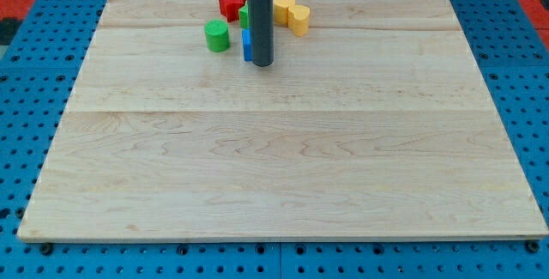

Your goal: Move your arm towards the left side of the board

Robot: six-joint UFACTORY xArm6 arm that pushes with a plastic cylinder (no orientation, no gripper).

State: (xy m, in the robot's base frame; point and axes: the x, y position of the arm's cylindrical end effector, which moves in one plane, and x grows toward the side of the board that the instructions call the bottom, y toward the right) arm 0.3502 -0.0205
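My tip (262, 63) rests on the wooden board (283, 159) near the view's top, a little left of centre. The dark rod rises from it and hides part of the blocks behind. A blue block (246, 45) sits right against the rod's left side, mostly hidden. A green cylinder (217, 35) stands to the left of the tip. A red star-shaped block (230, 3) lies above it near the top edge. Another green block (244, 15) peeks out beside the rod. Two yellow blocks (292, 13) lie to the upper right of the tip.
The board lies on a blue perforated table (26, 73). A red patch (13, 0) shows at the view's top left corner and another at the top right.
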